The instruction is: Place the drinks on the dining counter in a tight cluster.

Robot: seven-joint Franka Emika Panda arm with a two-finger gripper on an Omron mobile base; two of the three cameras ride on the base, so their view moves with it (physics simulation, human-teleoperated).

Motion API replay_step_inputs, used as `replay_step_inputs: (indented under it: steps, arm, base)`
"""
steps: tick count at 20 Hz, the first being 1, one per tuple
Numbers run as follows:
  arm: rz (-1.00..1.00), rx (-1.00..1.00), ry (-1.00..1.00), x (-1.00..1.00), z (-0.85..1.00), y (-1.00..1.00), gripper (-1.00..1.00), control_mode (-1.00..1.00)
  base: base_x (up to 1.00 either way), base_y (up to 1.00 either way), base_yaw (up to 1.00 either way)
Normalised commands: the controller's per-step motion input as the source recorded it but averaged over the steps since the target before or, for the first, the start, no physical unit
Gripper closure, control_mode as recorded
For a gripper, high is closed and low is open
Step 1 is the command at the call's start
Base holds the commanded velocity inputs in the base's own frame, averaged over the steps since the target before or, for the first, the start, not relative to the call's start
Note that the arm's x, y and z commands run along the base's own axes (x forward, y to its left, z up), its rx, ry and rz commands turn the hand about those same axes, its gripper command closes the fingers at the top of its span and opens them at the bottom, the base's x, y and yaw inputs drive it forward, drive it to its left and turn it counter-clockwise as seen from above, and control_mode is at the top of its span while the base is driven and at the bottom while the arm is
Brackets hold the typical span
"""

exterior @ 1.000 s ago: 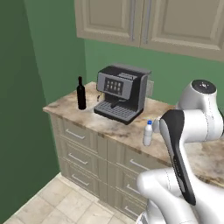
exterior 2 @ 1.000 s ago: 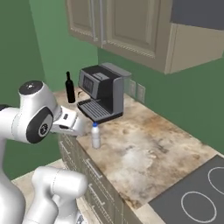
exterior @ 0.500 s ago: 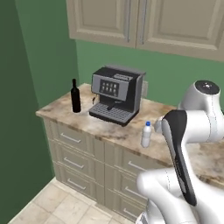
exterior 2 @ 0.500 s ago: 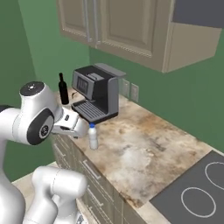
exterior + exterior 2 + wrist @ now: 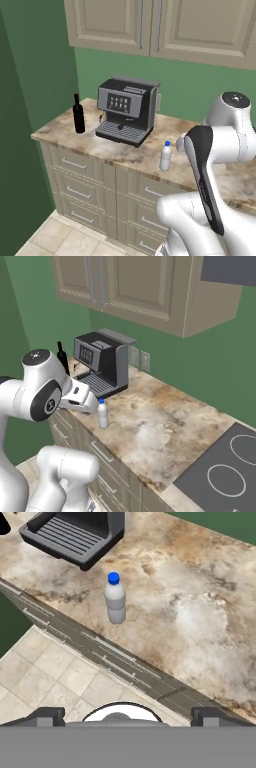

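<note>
Two drinks wait on the coffee-machine counter, and the gripper (image 5: pixel 125 716) hangs spread wide and empty.

Taking the coffee machine (image 5: pixel 126 110) as the landmark: the small bottle with the blue cap (image 5: pixel 115 598) stands upright in front of its drip tray and off to one side, close to the counter's front edge (image 5: pixel 120 659); the black wine bottle (image 5: pixel 78 114) stands beside the machine, at the counter's end nearest the green wall. The gripper is well short of the small bottle, over the floor past the edge. My worry is that edge: a sideways nudge from one finger could tip the light bottle off the counter. The wine bottle, tall and slim, looks easy to topple if clipped near the neck. A reach past the machine could also catch its housing.
</note>
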Motion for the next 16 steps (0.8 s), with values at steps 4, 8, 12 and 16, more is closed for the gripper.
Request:
replay_step_inputs:
  steps: [4,8,12,16]
  arm:
    - [0.0,0.0,0.0,0.0,0.0,0.0,-1.0,1.0]
    - [0.0,0.0,-0.01,0.0,0.0,0.0,-1.0,-1.0]
    - [0.28,0.04,-0.02,0.86,-0.16,-0.2,-1.0,-1.0]
    - [0.4,0.05,-0.02,0.82,-0.17,-0.43,-1.0,-1.0]
  base:
    - [0.0,0.0,0.0]
    - [0.0,0.0,0.0]
    - [0.0,0.0,0.0]
    - [0.0,0.0,0.0]
